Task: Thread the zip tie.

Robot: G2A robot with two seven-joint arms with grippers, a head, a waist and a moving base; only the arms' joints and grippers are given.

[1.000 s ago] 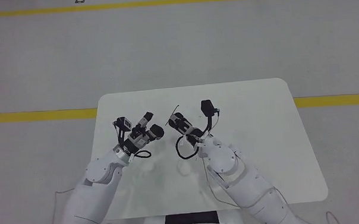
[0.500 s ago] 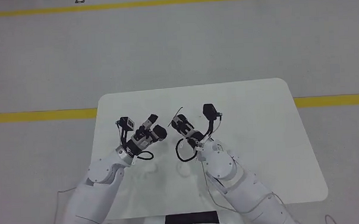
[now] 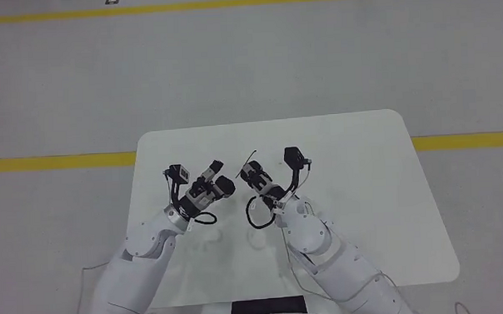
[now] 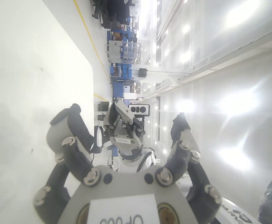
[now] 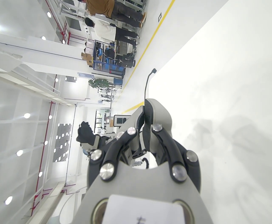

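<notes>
A thin black zip tie (image 5: 146, 84) sticks out from between the fingertips of my right gripper (image 5: 145, 108), which is shut on it; its small head (image 5: 154, 70) is at the free end, held above the white table (image 5: 212, 63). In the top view the tie (image 3: 248, 155) shows as a fine line rising from the right gripper (image 3: 249, 169) at mid-table. My left gripper (image 4: 127, 115) faces it from close by, open, with nothing between its fingers (image 4: 73, 121). The right gripper (image 4: 123, 129) shows straight ahead between them. From above, the left gripper (image 3: 216, 180) sits just left of the right one.
The white table (image 3: 360, 153) has rounded corners and a bare top around both arms. Grey floor with yellow lines (image 3: 60, 161) surrounds it. People and shelving stand far off in the room behind.
The left gripper has edged a little toward the right gripper. The right gripper has shifted only slightly, still holding the zip tie.
</notes>
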